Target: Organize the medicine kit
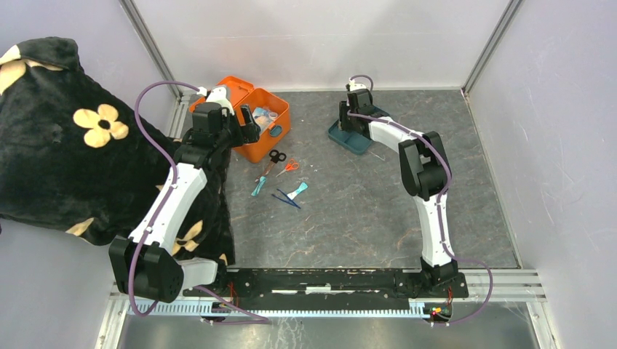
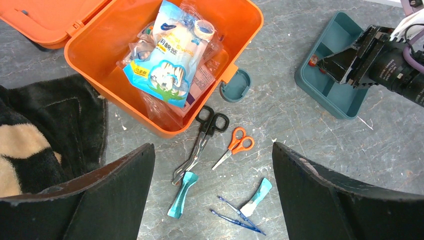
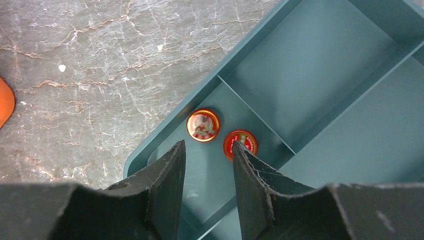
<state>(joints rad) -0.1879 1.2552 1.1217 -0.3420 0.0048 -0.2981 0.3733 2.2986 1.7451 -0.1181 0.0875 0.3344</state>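
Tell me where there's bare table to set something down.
Free: the strip between the scissors and the tray, and the wide stretch nearer than the tray, up to the right arm. Crowded: in front of the kit, where scissors and tweezers lie.

The red tin sits half hidden behind one finger of the right gripper, the teal tray runs off past twelve and three o'clock, and the large packet print inside the medicine kit is clear enough to read.
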